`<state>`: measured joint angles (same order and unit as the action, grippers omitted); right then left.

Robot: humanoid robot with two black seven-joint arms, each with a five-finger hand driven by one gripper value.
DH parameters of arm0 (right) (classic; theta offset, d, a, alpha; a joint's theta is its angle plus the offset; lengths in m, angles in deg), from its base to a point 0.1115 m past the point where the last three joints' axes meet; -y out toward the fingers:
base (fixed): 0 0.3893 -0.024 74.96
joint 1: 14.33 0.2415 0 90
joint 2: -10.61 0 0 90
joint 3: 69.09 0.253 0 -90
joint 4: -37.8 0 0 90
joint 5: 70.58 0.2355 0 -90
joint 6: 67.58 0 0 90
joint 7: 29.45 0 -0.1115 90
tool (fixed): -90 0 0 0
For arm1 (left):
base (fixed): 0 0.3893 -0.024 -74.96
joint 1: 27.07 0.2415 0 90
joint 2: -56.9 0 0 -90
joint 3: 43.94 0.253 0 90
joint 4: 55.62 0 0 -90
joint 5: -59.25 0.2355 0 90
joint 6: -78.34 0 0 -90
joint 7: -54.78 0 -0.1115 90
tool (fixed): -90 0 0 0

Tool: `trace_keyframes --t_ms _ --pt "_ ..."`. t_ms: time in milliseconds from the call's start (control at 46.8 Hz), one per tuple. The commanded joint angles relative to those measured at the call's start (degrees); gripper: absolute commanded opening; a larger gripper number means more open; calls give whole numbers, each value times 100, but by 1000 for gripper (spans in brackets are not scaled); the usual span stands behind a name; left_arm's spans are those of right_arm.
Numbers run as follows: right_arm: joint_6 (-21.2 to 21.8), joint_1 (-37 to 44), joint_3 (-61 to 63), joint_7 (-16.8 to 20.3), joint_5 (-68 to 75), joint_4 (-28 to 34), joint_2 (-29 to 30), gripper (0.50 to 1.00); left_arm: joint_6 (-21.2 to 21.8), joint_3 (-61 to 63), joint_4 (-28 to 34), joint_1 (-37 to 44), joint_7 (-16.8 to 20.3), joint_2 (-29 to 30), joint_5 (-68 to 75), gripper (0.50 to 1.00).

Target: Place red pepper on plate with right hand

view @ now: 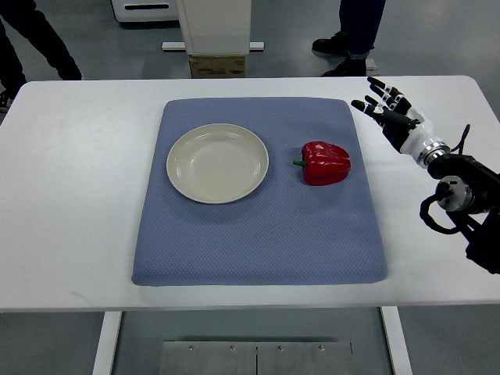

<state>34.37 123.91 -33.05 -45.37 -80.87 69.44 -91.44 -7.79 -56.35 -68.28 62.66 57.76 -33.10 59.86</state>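
A red bell pepper (326, 162) lies on its side on the right part of a blue mat (258, 234), its green stem pointing left. An empty cream plate (217, 163) sits on the mat's left part, a short gap from the pepper. My right hand (383, 109) hovers over the white table just past the mat's far right corner, fingers spread and holding nothing. It is up and to the right of the pepper, not touching it. The left arm does not show.
The white table (70, 203) extends around the mat on all sides. Beyond its far edge stand a person's legs and shoes (348, 47), another person's leg (31, 47) at the far left, and a white machine base with a cardboard box (217, 66).
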Motion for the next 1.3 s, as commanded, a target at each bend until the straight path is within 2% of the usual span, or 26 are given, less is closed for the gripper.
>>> trace_keyframes --t_ms 0,747,940,1281 --pt "1 -8 -9 -8 -8 9 0 1000 0 2 0 0 1 0 1 1000" --pt "36 80 -53 -60 -131 53 -44 1000 0 2 0 0 1 0 1 1000" --pt "203 71 -53 -78 -658 167 -61 1000 0 2 0 0 1 0 1 1000" --pt "264 106 -527 -473 -2073 615 -79 1000 0 -7 0 0 1 0 1 1000"
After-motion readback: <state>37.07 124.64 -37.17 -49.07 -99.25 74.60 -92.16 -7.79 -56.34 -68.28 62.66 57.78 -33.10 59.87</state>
